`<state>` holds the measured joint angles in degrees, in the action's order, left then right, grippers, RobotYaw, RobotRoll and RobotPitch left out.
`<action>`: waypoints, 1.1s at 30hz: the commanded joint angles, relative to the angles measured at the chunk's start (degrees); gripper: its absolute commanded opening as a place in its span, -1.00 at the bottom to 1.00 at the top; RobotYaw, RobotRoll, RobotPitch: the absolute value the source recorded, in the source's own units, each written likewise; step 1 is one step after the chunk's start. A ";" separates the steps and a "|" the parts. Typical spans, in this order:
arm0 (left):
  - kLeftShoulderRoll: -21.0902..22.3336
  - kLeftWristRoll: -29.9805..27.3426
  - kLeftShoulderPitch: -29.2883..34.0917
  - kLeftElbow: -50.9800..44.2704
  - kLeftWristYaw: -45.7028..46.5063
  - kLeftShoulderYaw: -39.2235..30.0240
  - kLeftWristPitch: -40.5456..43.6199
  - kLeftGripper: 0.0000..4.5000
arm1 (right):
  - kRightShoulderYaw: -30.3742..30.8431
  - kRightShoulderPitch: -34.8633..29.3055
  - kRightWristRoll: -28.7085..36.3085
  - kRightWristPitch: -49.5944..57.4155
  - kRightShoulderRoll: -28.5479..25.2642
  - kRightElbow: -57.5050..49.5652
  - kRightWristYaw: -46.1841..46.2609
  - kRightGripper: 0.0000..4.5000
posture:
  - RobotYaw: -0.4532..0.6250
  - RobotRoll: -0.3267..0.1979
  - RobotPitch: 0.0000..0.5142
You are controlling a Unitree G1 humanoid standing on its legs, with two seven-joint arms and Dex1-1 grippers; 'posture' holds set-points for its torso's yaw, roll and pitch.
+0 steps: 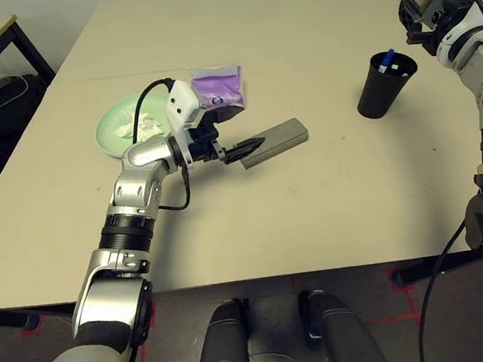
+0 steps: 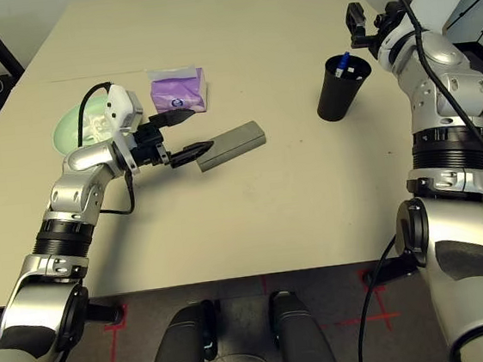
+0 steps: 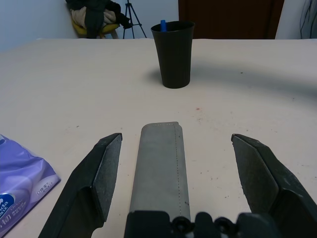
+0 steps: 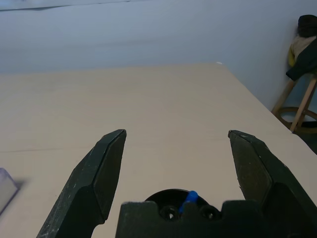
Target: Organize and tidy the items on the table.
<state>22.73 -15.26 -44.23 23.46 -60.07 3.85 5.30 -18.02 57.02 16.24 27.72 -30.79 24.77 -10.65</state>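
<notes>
I see my left claw [image 3: 176, 163] wide apart above the grey case [image 3: 159, 166]. My right claw [image 4: 176, 163] gapes over the black cup [image 1: 384, 85] at three o'clock.

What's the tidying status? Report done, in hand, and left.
Done: the pen stands in the black cup, with the open right gripper above it. In hand: nothing held; the open left gripper hovers above the grey glasses case. Left: the case, the purple tissue pack, and the green plate holding crumpled tissue.
</notes>
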 commanded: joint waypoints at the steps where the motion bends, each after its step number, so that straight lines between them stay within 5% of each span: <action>1: 0.30 0.64 -0.45 0.39 0.00 0.03 -0.12 1.00 | 0.37 0.54 -0.36 -0.62 0.21 0.70 -0.34 0.99 | 0.02 0.25 -0.63; 10: 0.30 0.77 0.76 -1.57 4.43 -1.48 2.02 1.00 | 2.99 -4.55 1.85 -20.12 4.56 -1.05 -15.55 0.99 | 0.07 0.25 -0.63; 17: -4.29 3.51 6.36 -7.38 27.63 -8.36 1.51 1.00 | 5.80 -16.84 3.95 -25.48 8.83 -7.69 -23.65 0.99 | 0.10 0.25 -0.63; 27: -7.23 7.69 9.89 -7.31 56.09 -19.11 1.51 1.00 | 4.22 -29.09 -1.12 -20.45 17.83 -15.09 -1.80 0.99 | 0.09 0.25 -0.64; 33: -7.91 7.94 16.99 -10.01 57.30 -18.62 0.44 1.00 | 3.46 -31.42 -3.29 -26.93 20.11 -12.52 2.94 0.99 | 0.11 0.25 -0.65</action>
<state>14.40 -7.54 -27.55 14.52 -2.23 -14.77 6.28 -13.38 26.09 13.21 2.55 -10.35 11.51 -8.08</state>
